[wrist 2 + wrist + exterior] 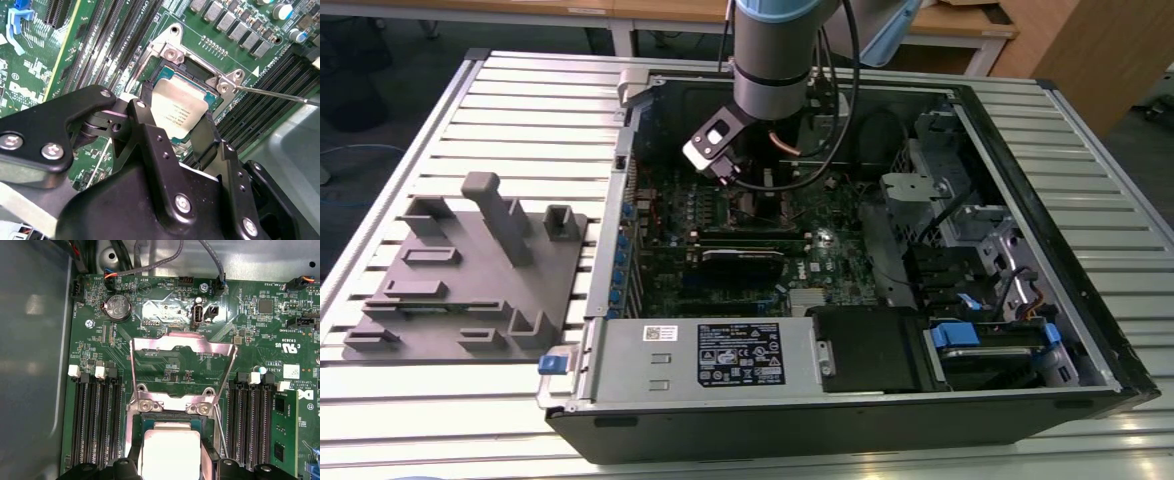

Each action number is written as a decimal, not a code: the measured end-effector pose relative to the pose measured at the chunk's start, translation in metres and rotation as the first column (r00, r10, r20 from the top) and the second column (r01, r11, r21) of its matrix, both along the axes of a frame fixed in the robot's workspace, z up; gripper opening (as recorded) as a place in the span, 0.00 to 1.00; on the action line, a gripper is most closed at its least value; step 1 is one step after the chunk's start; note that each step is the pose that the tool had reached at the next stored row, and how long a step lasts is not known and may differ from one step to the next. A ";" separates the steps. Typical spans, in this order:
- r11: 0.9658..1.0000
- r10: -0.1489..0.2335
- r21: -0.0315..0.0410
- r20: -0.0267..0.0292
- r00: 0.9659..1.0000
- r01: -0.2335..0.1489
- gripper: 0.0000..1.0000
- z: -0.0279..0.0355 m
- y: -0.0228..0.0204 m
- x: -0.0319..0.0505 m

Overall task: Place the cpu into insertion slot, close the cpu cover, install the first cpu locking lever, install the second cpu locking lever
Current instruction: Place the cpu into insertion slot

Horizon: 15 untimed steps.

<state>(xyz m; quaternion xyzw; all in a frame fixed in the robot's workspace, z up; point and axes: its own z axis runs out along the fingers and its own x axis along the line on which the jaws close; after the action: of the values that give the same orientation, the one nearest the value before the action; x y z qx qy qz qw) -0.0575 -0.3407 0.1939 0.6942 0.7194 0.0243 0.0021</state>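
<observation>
Clenched on the cpu (179,107), the fingers (150,135) are seen at the insertion slot (198,67) (seating cannot be judged); the cpu cover (182,342) beside the slot is raised, a locking lever (270,93) unlatched.

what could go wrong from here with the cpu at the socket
1. The cpu is held by the gripper at the insertion slot; if it is skewed, it may seat crooked.
2. The thin locking lever lies close beside the gripper and could snag on it.
</observation>
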 end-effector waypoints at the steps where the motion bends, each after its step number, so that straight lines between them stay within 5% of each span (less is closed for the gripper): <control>1: 1.000 -0.001 0.000 0.000 1.000 0.001 0.54 0.0000 0.0000 0.0000; 15: 1.000 -0.017 -0.001 0.000 1.000 0.017 0.54 -0.0026 -0.0001 -0.0002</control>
<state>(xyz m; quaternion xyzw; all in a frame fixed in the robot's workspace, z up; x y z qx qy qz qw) -0.0578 -0.3408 0.1913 0.7004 0.7134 0.0238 0.0024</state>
